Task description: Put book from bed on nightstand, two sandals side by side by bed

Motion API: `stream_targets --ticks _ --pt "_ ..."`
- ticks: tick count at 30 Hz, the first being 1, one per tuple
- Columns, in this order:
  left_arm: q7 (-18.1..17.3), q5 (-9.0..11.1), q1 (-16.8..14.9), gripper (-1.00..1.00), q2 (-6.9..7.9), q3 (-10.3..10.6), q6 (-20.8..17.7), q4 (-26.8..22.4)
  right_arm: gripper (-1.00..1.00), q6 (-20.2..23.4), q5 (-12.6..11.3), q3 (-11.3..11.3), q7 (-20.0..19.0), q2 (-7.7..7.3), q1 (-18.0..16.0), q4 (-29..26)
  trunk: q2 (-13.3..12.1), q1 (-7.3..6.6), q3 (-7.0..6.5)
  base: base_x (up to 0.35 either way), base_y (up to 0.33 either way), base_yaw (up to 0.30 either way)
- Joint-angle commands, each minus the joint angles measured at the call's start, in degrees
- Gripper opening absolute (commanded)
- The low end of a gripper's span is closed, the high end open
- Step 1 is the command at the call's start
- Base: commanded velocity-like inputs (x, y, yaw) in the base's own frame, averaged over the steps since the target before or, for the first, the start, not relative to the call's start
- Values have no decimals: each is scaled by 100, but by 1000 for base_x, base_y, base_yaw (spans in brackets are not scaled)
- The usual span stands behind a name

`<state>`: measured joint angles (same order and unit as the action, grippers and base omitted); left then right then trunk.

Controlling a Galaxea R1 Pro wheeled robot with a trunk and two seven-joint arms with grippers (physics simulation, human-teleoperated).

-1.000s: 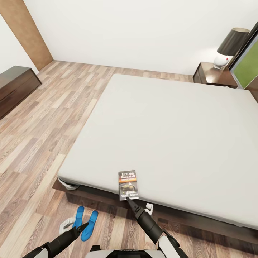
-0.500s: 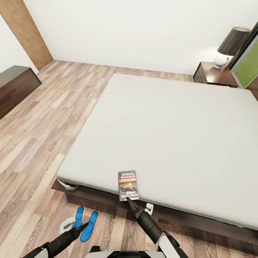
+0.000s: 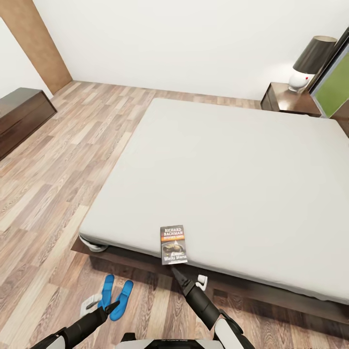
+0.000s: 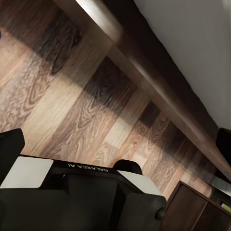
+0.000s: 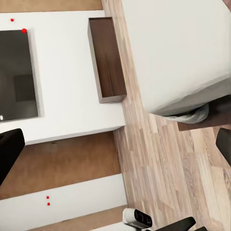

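- The bed (image 3: 232, 179) is big and pale, with a dark wood frame, and it sits on the brown wood floor (image 3: 53, 184).
- The book (image 3: 173, 244) lies flat on the bed, right at the near edge and close to the near corner.
- The right gripper (image 3: 174, 272) is just below the book, at the bed's edge. Its fingers are wide open, but I cannot tell if it touches the book.
- The two blue sandals (image 3: 115, 298) lie side by side on the floor, next to the bed's near corner.
- The left gripper (image 3: 113, 306) is right over the sandals. I cannot tell if it is open or closed.
- A nightstand (image 3: 286, 99) stands at the far corner of the bed, with a lamp (image 3: 310, 63) on it.
- A dark dresser (image 3: 22, 116) is well apart from the bed, across the floor.
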<state>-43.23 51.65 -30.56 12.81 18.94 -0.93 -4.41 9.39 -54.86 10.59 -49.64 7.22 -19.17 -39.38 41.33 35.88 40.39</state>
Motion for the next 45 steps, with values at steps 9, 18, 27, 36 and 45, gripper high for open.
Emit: stream_targets --ticks 9,18,27,36,45 --pt "-12 56 -2 100 2 50 -13 1 100 55 -60 5 -11 -1 -4 1 4 1 4 -8 0 0" --pt "-19 56 -1 100 2 48 -21 1 100 55 -60 6 -11 -1 -1 1 205 110 94 0 0 0" --pt "-19 56 0 100 2 48 -21 1 100 55 -60 6 -11 -1 -6 1 566 308 255 0 0 0" --pt "-25 56 0 100 2 49 -20 1 100 55 -60 5 -11 -1 -4 1 927 506 417 0 0 0" --pt "-27 56 2 100 2 50 -22 1 100 55 -60 5 -10 -1 -5 1 1288 703 578 0 0 0"
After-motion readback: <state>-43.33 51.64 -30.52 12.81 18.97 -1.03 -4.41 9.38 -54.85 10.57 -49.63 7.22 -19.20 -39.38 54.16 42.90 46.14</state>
